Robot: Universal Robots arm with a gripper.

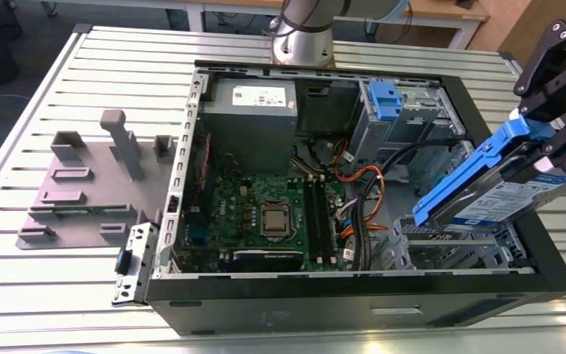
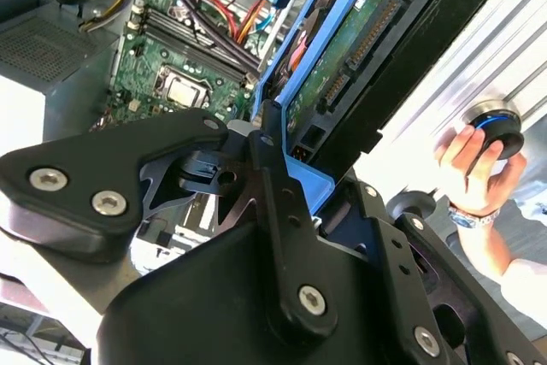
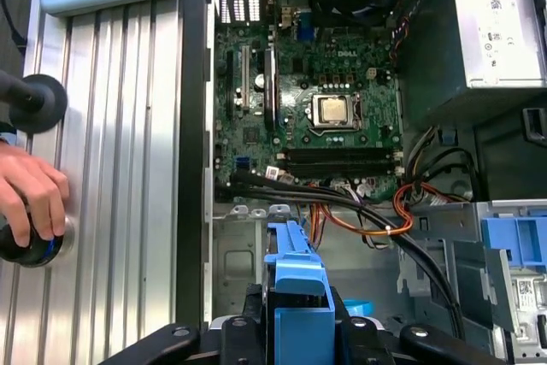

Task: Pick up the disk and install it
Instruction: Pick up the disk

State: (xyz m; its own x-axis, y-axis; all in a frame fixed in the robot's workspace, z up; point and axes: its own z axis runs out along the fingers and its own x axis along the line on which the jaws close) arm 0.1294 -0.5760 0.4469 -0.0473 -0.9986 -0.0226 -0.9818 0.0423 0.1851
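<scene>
The ribbed metal table (image 1: 27,295) carried an open computer case (image 1: 362,295), with a wooden-topped bench standing beyond the far edge. The disk (image 1: 489,195) hung tilted over the drive cage (image 1: 450,251) at the case's near corner on the exterior view's right, apart from it. The jaws of the gripper (image 1: 547,151) were clamped on the disk's blue bracket. Pick-up looked done. Installing was in hand, and seating would call for squaring the disk to its bay.

Blue-bracketed silver disk (image 1: 489,190), black claw (image 1: 556,146), green motherboard (image 1: 263,208), orange cables (image 1: 367,177), ribbed silver table (image 1: 116,74)
</scene>
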